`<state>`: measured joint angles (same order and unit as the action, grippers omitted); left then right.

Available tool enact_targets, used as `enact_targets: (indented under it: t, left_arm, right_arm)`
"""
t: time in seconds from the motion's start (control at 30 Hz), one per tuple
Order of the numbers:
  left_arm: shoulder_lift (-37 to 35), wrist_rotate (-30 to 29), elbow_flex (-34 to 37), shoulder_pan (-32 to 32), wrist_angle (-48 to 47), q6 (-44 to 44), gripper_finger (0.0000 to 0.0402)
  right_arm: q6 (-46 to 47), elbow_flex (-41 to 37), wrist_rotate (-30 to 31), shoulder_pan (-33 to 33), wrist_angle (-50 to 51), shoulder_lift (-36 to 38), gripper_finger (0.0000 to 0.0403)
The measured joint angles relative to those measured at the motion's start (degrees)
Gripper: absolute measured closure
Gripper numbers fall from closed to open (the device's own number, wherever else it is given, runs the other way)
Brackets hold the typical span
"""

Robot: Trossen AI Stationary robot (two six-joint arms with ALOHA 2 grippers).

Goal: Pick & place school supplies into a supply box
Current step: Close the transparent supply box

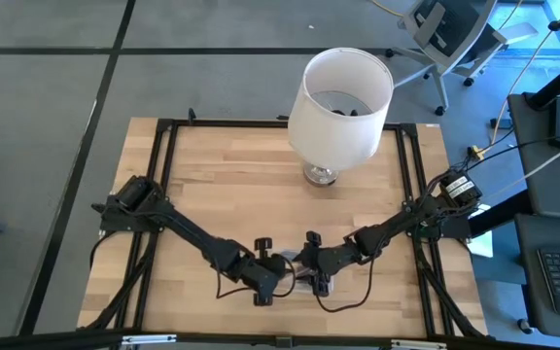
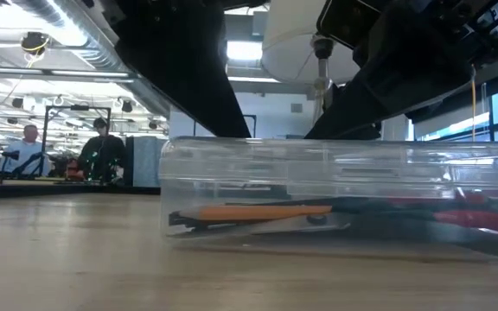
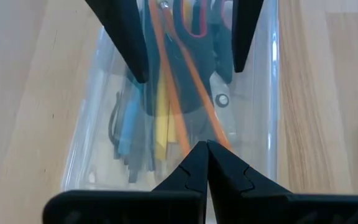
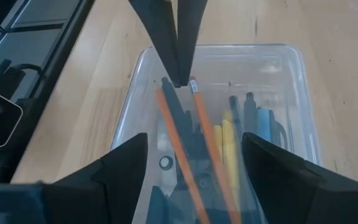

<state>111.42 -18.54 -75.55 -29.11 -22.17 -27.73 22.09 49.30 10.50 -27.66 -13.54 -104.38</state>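
High view: both arms reach inward and meet at the near edge of the wooden bench [image 1: 222,194], where the left claw [image 1: 278,275] and right claw [image 1: 311,270] hang over the supply box [image 1: 304,284], which is mostly hidden beneath them; a white lampshade [image 1: 340,105] stands well apart at the far side of the bench. Low view: the supply box [image 2: 335,194], clear plastic, rests flat on the bench with an orange pencil [image 2: 262,210] lying along its floor and something red, probably the scissors' handles, at one end, though the plastic blurs it; two people sit in the room behind. Left wrist view: the left claw [image 3: 207,149] has its fingertips pressed together with nothing between them, poised above the box [image 3: 86,155], in which two orange pencils [image 3: 169,93], a yellow pen [image 3: 160,127], a blue pen [image 3: 128,124] and the red-handled scissors [image 3: 197,25] lie side by side; the right claw's two fingers show opposite, spread. Right wrist view: the right claw [image 4: 194,149] stands with fingers wide apart, holding nothing, above the box [image 4: 291,81]; the left claw's closed tip points down over the pencils [image 4: 207,124].
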Motion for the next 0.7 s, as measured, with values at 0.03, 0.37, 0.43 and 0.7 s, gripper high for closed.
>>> enact_targets:
  t: [0.03,0.37,0.43,0.7]
  left_arm:
    - [0.0,-0.18,0.0,-0.05,-0.05,-0.06,0.04]
    - [0.02,-0.84,0.09,-0.91,-0.13,-4.13,0.0399]
    - [0.02,-0.75,0.11,-0.98,-0.18,-5.48,0.04]
    - [0.04,-0.22,0.11,-1.5,-0.06,-7.95,0.04]
  right_arm:
    - [0.0,0.0,0.02,0.0,0.0,0.0,0.0138]
    - [-0.04,0.0,0.02,0.02,-0.2,-0.02,0.0138]
    - [-0.04,0.0,-0.22,0.02,-0.2,-0.02,0.0138]
    - [-0.3,0.02,-0.59,-0.48,-0.35,-0.04,0.0138]
